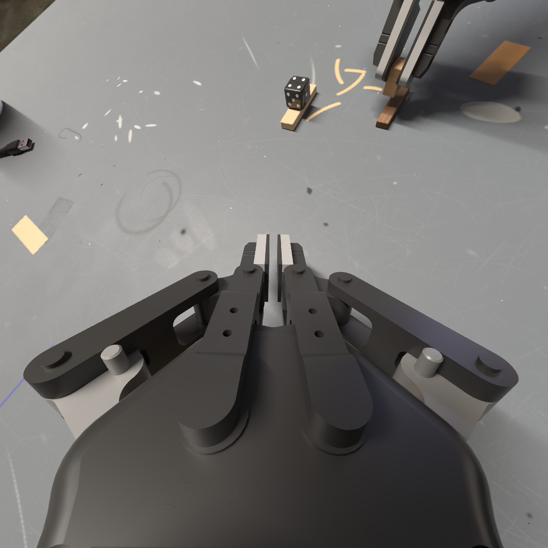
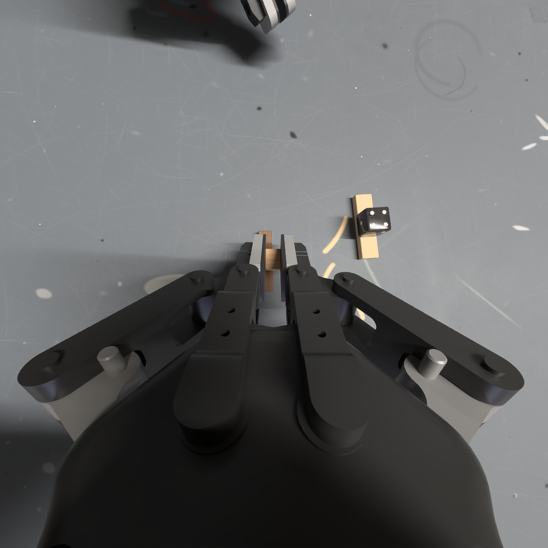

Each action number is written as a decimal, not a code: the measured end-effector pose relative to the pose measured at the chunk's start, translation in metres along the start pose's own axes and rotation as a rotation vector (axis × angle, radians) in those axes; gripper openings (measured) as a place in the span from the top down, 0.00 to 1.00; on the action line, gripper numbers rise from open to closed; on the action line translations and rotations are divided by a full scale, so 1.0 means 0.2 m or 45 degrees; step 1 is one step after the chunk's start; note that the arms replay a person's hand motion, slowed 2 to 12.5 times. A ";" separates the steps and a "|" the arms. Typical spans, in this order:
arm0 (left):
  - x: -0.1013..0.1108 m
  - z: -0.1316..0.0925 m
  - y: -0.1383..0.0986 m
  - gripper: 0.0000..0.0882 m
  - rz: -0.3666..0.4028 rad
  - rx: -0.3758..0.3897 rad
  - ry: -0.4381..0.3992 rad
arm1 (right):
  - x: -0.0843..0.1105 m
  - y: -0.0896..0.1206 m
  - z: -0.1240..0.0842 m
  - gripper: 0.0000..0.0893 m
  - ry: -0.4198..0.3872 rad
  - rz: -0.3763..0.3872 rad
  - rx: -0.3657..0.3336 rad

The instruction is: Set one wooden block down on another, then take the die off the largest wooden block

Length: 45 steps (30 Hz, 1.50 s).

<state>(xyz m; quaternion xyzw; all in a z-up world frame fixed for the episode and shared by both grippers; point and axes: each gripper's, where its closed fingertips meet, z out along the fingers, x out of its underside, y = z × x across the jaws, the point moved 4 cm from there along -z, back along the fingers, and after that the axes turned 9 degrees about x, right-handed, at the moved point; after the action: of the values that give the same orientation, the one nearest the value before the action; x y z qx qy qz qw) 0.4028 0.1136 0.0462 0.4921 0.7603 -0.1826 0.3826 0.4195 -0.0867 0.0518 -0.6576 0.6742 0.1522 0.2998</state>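
Right gripper (image 2: 273, 247) clamped on small tan block (image 2: 272, 258), held just above dark brown plank (image 1: 390, 110) lying flat, long axis running along the finger line. Off to its right, pale plank (image 2: 366, 246) parallel, black die (image 2: 374, 220) atop. Left gripper (image 1: 273, 248) well apart, nearly closed, empty.

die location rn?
The die sits on the pale wooden block, upper centre in the left wrist view, left of the right gripper.

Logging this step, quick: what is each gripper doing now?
Left gripper: closed, holding nothing.
Right gripper: closed on a small wooden block, over a darker wooden block.
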 end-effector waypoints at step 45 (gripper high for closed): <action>-0.01 0.00 -0.01 0.95 0.006 0.015 -0.008 | 0.00 0.00 0.03 0.90 0.031 0.006 -0.028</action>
<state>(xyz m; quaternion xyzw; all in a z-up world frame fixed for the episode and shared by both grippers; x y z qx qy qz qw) 0.4014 0.1123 0.0474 0.4953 0.7569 -0.1877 0.3827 0.4206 -0.0845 0.0473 -0.6611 0.6775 0.1524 0.2840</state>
